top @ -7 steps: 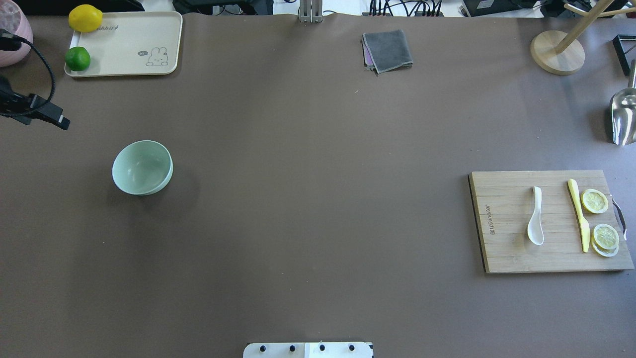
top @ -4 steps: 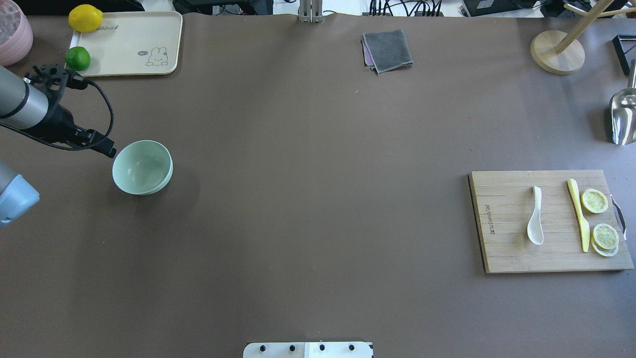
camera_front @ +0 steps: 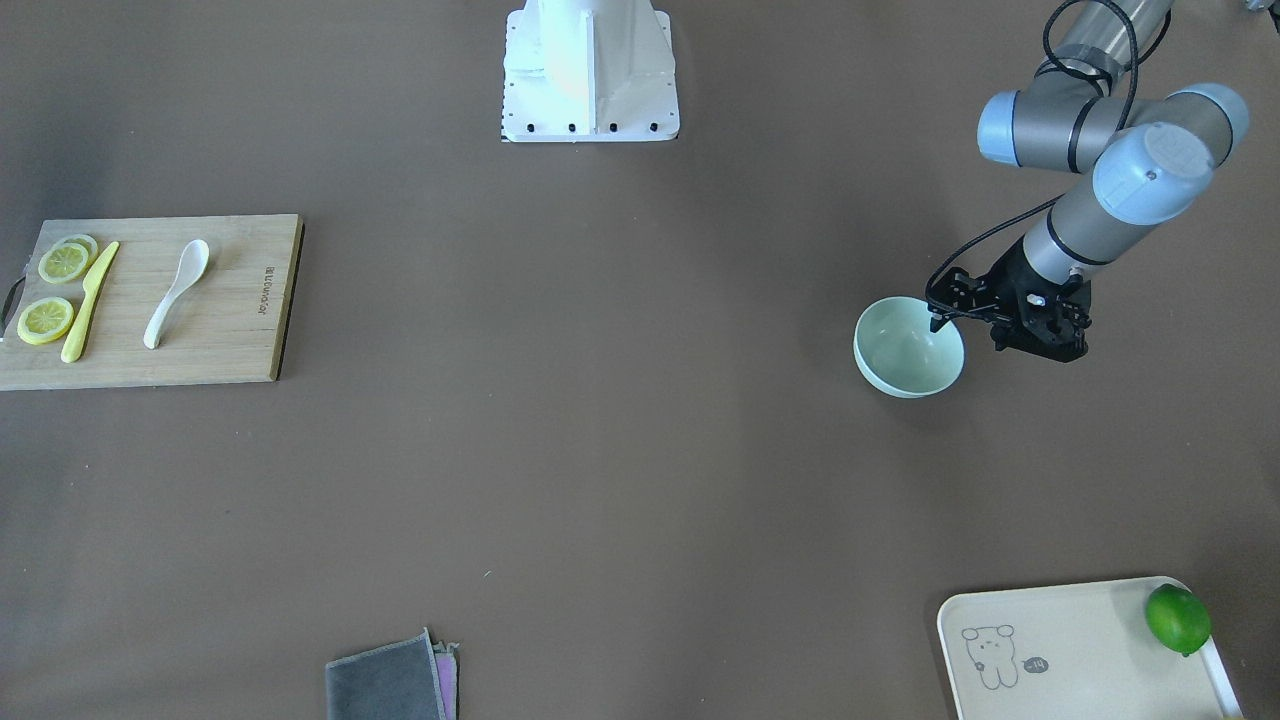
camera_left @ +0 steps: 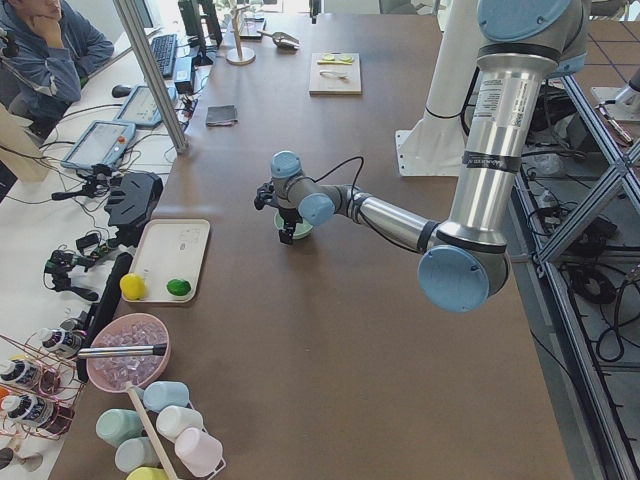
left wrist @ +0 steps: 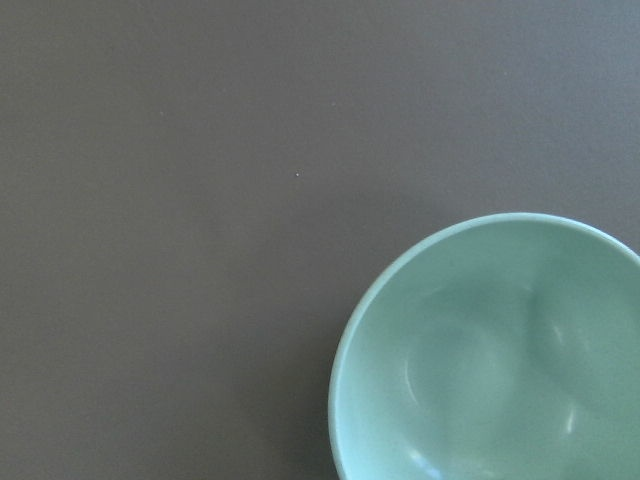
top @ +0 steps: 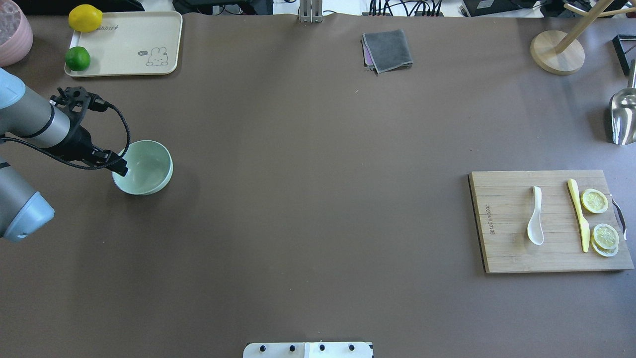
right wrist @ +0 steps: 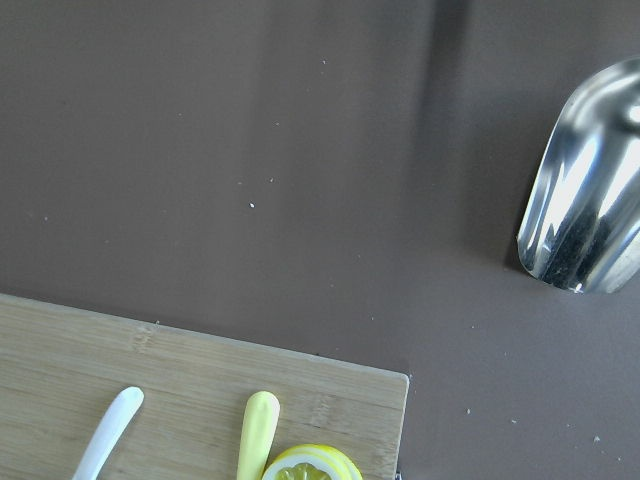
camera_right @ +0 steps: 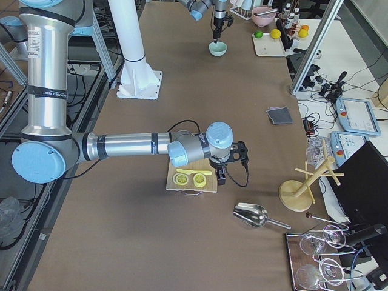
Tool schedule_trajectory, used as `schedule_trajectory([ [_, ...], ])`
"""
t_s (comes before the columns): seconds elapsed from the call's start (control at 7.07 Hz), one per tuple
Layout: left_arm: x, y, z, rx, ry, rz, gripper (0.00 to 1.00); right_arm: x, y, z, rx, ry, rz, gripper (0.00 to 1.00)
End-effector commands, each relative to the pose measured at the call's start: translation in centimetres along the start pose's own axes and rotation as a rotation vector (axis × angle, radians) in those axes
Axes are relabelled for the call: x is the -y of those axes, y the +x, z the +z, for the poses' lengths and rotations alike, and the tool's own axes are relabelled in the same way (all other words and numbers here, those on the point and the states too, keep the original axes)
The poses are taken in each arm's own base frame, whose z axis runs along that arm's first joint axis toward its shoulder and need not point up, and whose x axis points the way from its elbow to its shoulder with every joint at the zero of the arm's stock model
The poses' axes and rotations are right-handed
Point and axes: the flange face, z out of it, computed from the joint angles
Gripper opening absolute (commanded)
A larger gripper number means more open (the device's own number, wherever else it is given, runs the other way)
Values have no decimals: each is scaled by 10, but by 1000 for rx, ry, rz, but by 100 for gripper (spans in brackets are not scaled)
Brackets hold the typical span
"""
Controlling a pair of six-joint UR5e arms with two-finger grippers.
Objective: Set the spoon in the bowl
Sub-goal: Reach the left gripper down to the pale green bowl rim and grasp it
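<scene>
White glossy spoon (top: 535, 223) (short curved handle); mint bowl (top: 145, 168)

Robot lab: teach pendants (camera_right: 359, 116), aluminium framing (camera_left: 150, 70)

The left arm (top: 35, 122) has come further in from the left edge of the table, moving right and toward the near side. A second ago only its black end (top: 117, 168) showed at that edge, well apart from the bowl (top: 146, 166). Now that end overlaps the bowl's left rim, and the silver forearm and a blue joint (top: 27, 219) have come into view.
</scene>
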Motion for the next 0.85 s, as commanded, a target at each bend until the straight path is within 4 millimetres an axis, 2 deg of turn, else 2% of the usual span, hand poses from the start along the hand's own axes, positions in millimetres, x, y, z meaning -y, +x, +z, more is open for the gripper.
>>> schedule_trajectory([
  [0.0,1,-4,8,-7,5,-12,78,-4,2,2,1,-6,2,100],
  [0.14,0,-5,8,-8,3,-20,75,-4,2,2,1,-6,4,100],
  [0.28,-1,-2,10,-11,-2,-50,67,-6,3,3,0,-8,5,100],
  [0.42,-1,-2,10,-12,-1,-54,23,-6,2,4,2,-11,4,100],
  [0.57,-1,0,9,-15,-1,-76,0,-6,2,4,4,-11,4,100],
  [0.71,0,1,9,-17,-1,-84,0,-6,1,4,4,-10,2,100],
])
